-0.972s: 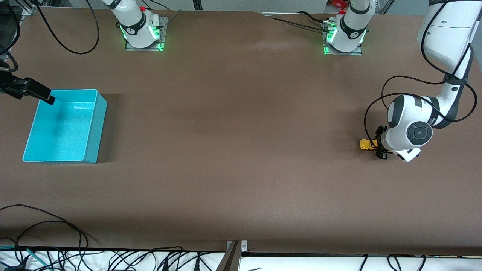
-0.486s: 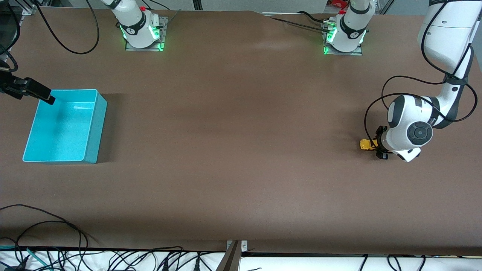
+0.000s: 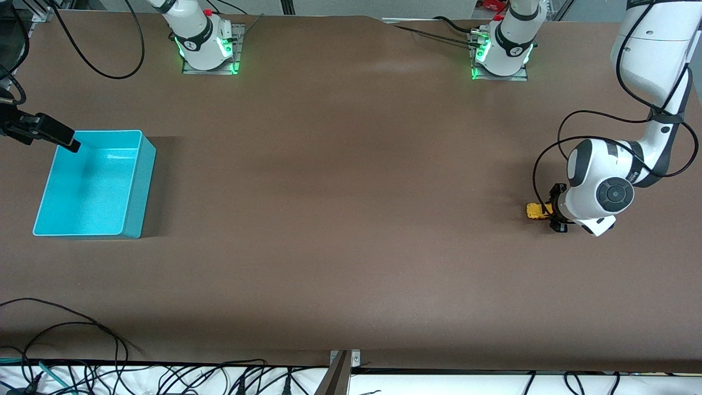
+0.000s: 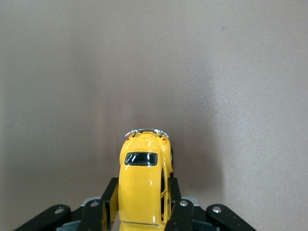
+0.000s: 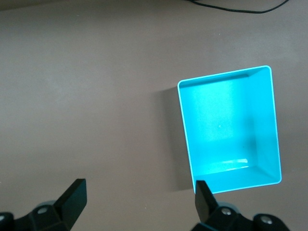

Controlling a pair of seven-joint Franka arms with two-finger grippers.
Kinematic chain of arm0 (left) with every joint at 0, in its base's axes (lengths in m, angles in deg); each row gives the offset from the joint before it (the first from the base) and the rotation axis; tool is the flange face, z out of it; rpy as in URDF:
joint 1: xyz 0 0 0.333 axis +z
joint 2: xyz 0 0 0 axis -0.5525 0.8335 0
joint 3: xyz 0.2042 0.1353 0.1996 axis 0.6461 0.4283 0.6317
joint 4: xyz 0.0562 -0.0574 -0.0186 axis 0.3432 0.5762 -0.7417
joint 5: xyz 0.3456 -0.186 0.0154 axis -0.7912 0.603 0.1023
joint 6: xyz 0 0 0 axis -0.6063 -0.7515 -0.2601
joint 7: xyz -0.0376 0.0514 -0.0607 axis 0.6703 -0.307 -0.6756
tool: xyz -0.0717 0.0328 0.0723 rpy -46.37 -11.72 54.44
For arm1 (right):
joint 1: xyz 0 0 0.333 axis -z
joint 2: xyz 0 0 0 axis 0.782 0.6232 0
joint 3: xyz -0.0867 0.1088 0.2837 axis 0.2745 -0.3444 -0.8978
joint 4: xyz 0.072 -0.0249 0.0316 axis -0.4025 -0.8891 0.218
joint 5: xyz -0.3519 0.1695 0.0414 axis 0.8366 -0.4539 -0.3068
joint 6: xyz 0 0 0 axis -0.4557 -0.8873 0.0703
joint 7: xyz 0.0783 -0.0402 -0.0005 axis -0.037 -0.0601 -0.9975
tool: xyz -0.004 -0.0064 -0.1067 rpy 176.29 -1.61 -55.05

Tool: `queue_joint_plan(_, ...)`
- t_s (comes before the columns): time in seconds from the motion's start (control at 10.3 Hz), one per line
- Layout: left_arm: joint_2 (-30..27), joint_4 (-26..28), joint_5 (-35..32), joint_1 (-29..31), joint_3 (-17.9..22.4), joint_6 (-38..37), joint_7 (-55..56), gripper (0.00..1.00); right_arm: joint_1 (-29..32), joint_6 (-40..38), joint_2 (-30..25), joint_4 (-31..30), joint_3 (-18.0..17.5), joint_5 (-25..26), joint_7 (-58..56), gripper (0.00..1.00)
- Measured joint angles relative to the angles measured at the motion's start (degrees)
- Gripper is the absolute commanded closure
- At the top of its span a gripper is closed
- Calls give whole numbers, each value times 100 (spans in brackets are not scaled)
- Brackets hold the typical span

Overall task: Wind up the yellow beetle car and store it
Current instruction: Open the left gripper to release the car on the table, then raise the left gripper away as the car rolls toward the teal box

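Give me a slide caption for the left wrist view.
Left gripper clamps the yellow beetle car above the brown table.

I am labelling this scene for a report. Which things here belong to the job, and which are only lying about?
Belonging to the job:
- yellow beetle car, gripped by the left gripper at the left arm's end of the table
- turquoise bin, empty, at the right arm's end
- right gripper, open, waiting above the table beside the bin

Only lying about:
- black cables along the table edge nearest the front camera

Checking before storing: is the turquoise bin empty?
Empty: the turquoise bin shows only its bare floor in the right wrist and front views.
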Motion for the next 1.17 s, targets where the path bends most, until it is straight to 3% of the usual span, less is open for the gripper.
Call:
queue_joint_plan(0.1,4,-6,0,10,0,-2,-9,100,0,0,0,0,0,0,0,0)
queue_joint_plan(0.19,6,-11,0,12,0,-7,-11,69,0,0,0,0,0,0,0,0)
queue_joint_plan(0.29,10,-18,0,14,0,-15,-11,19,0,0,0,0,0,0,0,0)
queue_joint_plan(0.39,14,-22,0,15,0,-18,-11,0,0,0,0,0,0,0,0,0)
queue_joint_plan(1.17,336,-224,-6,44,38,161,-2,0,0,0,0,0,0,0,0,0)
